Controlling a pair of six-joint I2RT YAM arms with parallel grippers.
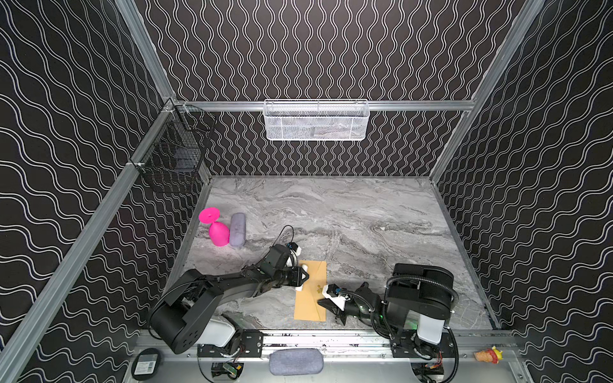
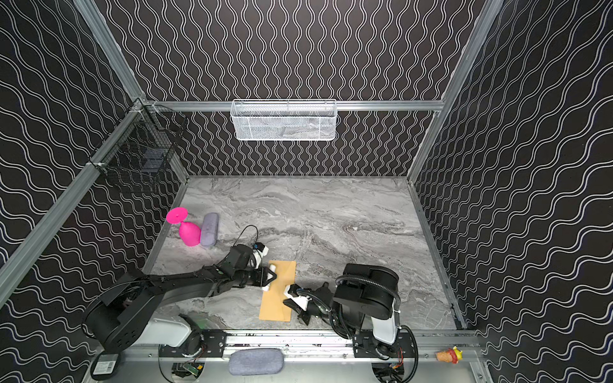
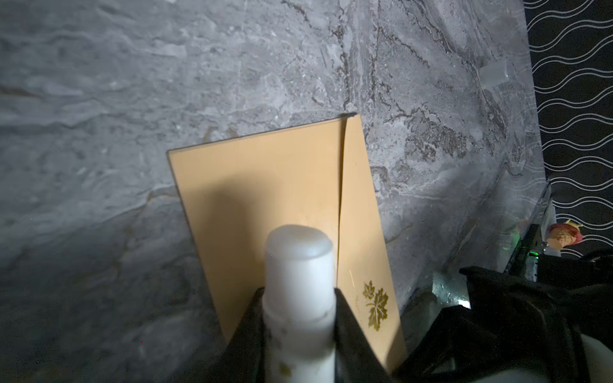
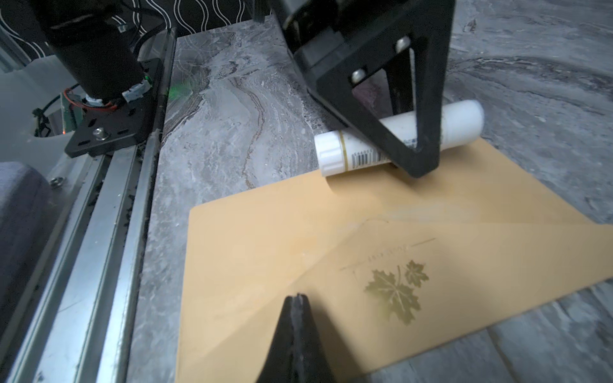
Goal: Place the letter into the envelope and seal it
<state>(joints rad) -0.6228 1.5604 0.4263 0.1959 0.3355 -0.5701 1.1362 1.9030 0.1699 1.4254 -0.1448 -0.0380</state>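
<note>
Grey marble tabletop (image 1: pixel 365 215) carries the envelope (image 1: pixel 311 308) flat near the front rail (image 1: pixel 331 338) in both top views (image 2: pixel 275 308). The left gripper (image 1: pixel 303 277) is clamped on a white glue stick (image 1: pixel 303 265) at its left edge, and the right gripper (image 1: pixel 320 301) is at its right edge. Left wrist: black fingers (image 3: pixel 345 315) grip the stick above the envelope (image 3: pixel 265 185). Right wrist: closed fingertips (image 4: pixel 292 308) meet at the folded flap's edge, beside a gold leaf sticker (image 4: pixel 394 291).

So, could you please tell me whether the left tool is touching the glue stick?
Touching. The right wrist view shows the left tool clamped across the middle of the white glue stick, with black tool parts pressed against the tube on both sides.
</note>
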